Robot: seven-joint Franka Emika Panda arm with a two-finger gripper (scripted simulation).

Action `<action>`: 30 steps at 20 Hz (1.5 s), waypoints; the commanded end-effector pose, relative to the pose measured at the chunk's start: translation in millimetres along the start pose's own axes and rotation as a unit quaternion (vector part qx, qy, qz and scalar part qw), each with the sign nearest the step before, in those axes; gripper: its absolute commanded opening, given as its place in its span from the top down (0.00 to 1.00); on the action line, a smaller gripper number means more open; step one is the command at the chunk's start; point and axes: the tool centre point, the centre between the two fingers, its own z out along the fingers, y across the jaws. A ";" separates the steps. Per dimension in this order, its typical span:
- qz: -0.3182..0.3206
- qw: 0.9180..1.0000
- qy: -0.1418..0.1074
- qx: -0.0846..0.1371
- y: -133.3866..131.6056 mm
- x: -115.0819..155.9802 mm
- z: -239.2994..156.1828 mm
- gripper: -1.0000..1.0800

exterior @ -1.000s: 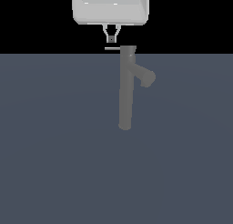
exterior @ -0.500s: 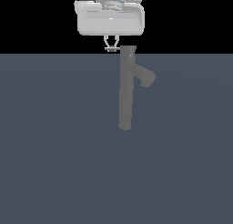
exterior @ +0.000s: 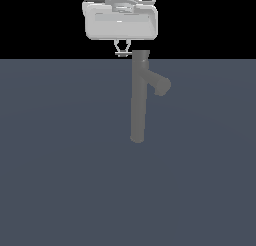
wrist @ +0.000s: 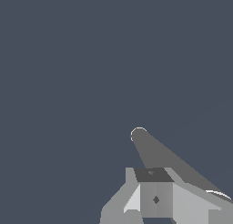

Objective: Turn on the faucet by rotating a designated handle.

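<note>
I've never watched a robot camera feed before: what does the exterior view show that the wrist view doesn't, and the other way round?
Only the exterior view shows the whole scene: the robot's white wrist body above the faucet, the stubby spout branching toward the exterior view's right, and the thin handle at the column's top, with the gripper right at it.

Only the wrist view shows the gripper's fingers close up, looking along the column to its rounded far end.

Both share the faucet column, the gripper and the dark grey floor. Neither settles whether the gripper is shut.

Exterior distant; wrist close above faucet [wrist: 164,157]
</note>
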 end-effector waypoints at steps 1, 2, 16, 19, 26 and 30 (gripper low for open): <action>0.000 1.000 0.000 0.000 -0.8 -2.9 0.0 1.00; 0.000 1.000 0.000 0.000 -1.6 -5.8 0.0 1.00; 0.000 1.000 0.000 0.000 -12.9 -45.3 -0.1 1.00; -0.001 1.000 0.004 -0.001 -9.1 -44.1 0.0 1.00; 0.000 1.000 0.002 0.000 1.4 -67.9 0.1 1.00; 0.000 1.000 0.001 0.000 7.6 -82.1 -0.3 1.00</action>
